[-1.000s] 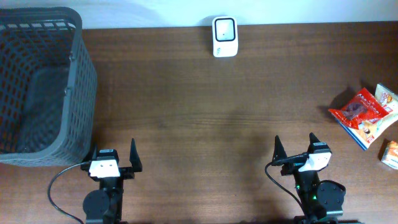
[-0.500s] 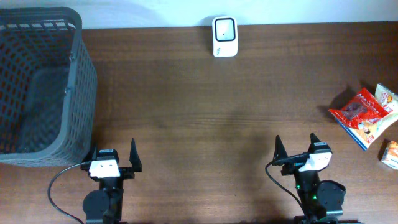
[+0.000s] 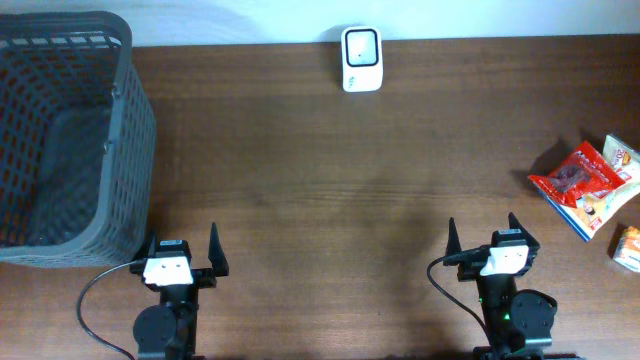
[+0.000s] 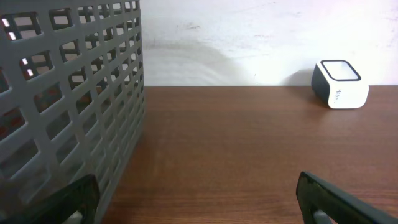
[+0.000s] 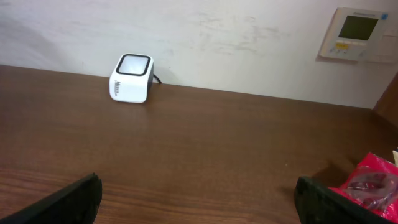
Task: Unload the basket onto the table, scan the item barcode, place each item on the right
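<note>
A white barcode scanner (image 3: 361, 58) stands at the table's far edge, also in the left wrist view (image 4: 339, 84) and the right wrist view (image 5: 132, 78). A red snack packet (image 3: 580, 175) lies at the right edge on a flat blue-edged pack (image 3: 598, 208); its corner shows in the right wrist view (image 5: 373, 186). My left gripper (image 3: 183, 250) is open near the front edge, with nothing between its fingers (image 4: 199, 199). My right gripper (image 3: 483, 238) is open too, well left of the packets and holding nothing (image 5: 199, 199).
A large dark grey mesh basket (image 3: 60, 140) fills the left side, close to my left gripper (image 4: 62, 112). A small orange box (image 3: 628, 247) and another packet (image 3: 622, 155) lie at the right edge. A wall panel (image 5: 356, 32) hangs behind the table.
My right gripper has shifted slightly to the right. Nothing else has moved.
</note>
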{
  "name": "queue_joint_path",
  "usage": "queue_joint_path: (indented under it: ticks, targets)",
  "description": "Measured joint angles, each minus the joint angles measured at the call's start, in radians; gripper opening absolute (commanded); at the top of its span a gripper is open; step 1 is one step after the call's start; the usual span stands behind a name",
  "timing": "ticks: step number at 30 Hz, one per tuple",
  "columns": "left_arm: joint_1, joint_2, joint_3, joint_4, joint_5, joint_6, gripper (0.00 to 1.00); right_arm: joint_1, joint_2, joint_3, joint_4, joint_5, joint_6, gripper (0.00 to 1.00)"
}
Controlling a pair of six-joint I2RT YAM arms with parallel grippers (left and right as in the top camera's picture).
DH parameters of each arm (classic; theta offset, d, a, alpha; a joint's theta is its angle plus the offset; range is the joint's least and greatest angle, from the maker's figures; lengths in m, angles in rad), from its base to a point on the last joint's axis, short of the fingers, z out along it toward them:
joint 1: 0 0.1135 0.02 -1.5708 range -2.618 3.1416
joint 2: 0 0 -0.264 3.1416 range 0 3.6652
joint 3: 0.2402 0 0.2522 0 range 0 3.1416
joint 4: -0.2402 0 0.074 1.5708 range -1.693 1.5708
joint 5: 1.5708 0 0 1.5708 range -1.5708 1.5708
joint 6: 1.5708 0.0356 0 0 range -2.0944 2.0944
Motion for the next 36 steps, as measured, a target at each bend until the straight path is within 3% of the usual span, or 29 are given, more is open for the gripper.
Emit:
queue_joint_path:
  ticks: [36]
  targets:
    - [0.000,0.000,0.000,0.000,0.000,0.000,0.99,0.000,0.000,0.000,0.000,0.026,0.056,0.98]
